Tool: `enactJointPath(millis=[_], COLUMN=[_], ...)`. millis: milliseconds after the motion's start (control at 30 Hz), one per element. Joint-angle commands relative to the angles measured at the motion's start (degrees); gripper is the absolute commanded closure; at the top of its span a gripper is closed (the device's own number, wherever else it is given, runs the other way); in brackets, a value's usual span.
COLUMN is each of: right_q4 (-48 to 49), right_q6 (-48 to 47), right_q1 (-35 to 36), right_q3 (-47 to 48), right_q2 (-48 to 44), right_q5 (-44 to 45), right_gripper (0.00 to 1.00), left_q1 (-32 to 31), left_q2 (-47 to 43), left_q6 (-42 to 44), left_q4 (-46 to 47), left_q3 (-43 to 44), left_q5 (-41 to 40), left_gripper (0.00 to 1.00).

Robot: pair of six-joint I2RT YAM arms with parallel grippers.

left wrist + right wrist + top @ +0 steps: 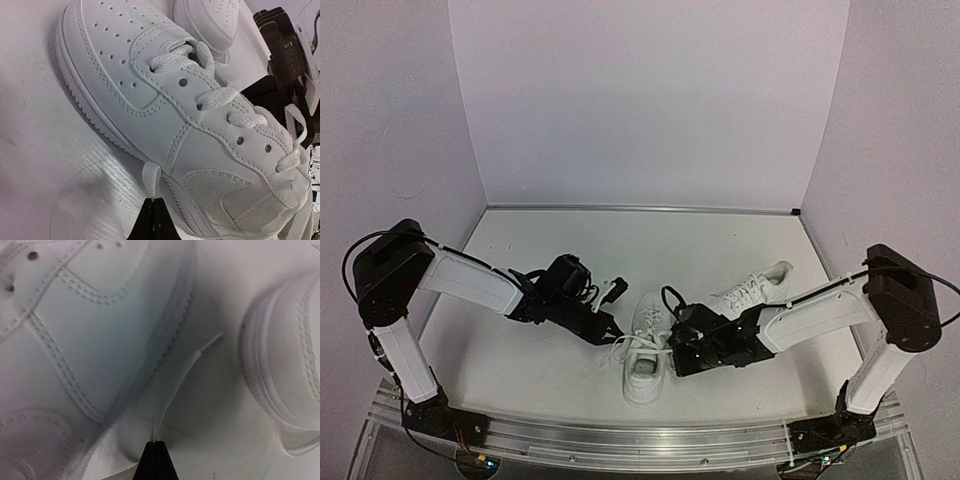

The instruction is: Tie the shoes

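Note:
Two white shoes lie on the table: the near shoe [648, 352] between both grippers, the other shoe [756, 288] to its right and farther back. My left gripper [612, 329] is at the near shoe's left side. In the left wrist view the near shoe [165, 115] fills the frame, and the left gripper [153, 201] is shut on a folded bit of white lace [150, 176] beside the sole. My right gripper [671, 345] is at the shoe's right side. In the right wrist view this gripper [156, 442] is shut on a lace end [176, 387] whose tip points up and right.
The second shoe [282, 365] lies close on the right in the right wrist view. The right arm's black gripper body [290, 60] stands just beyond the near shoe in the left wrist view. White walls enclose the table [550, 250] at the back and sides.

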Motion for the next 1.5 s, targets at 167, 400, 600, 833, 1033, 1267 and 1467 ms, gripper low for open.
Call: enactJointPath(millis=[167, 400, 600, 833, 1033, 1267, 1467], right_q4=[6.6, 6.6, 5.5, -3.1, -11.9, -20.8, -27.7], right_q6=[-4.7, -5.4, -2.8, -1.9, -0.9, 0.4, 2.3], right_q1=[-0.1, -1.2, -3.2, -3.8, -3.9, -3.9, -3.9], right_q3=[9.9, 13.3, 5.6, -1.3, -3.8, -4.1, -3.2], right_q2=[8.5, 10.4, -1.3, -21.3, -34.3, -42.0, -44.5], right_q5=[-3.0, -3.7, -0.7, 7.0, 13.3, 20.5, 27.1], right_gripper=[1.00, 1.00, 1.00, 1.00, 1.00, 1.00, 1.00], left_q1=[-0.1, 2.0, 5.6, 5.8, 6.3, 9.1, 13.4], left_q2=[0.3, -0.2, -7.8, -24.3, -36.6, -43.3, -41.1], left_q6=[-3.8, -5.9, -10.4, -14.9, -18.3, -24.9, -29.9], left_q4=[6.3, 4.8, 1.7, -7.6, -15.8, -28.2, -37.5], left_q3=[-1.4, -1.0, -3.1, -4.5, -5.4, -3.7, -0.6], left_q5=[0.8, -1.4, -6.3, -21.0, -34.9, -46.4, -52.8], left_gripper=[1.00, 1.00, 1.00, 1.00, 1.00, 1.00, 1.00])
